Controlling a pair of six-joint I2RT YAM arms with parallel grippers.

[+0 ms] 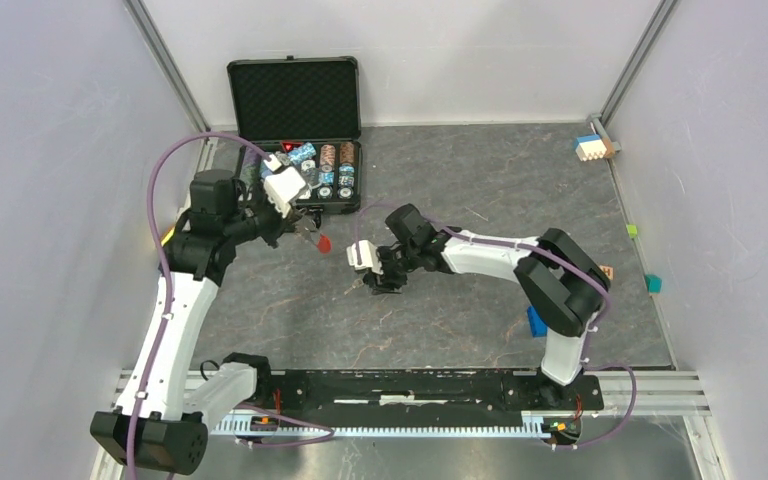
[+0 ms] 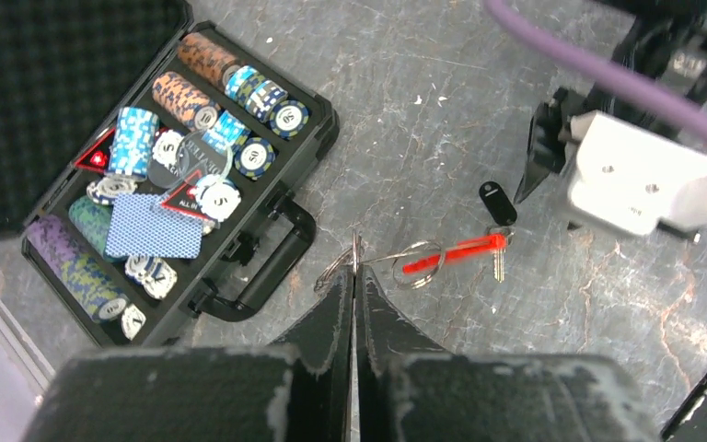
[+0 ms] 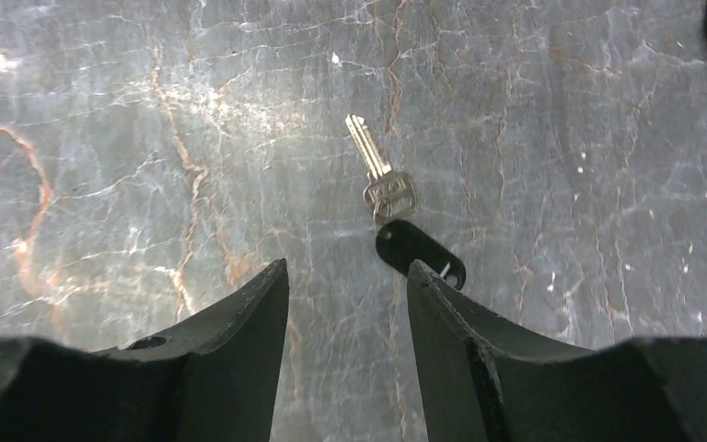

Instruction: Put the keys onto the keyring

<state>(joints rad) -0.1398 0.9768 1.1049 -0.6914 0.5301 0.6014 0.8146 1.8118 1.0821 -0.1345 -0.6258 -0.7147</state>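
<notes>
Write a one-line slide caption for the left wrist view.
Left end effector shut on the red-tagged keyring; key lies on the table beyond.

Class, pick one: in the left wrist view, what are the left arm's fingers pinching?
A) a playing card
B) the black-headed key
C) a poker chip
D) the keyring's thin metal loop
D: the left gripper has its fingers shut on the wire loop of the keyring, while the key lies beyond them, ungripped.

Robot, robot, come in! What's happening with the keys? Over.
Left gripper shut on keyring. Right gripper open over key. Key loose on table, not on ring. Nothing blocking.
</notes>
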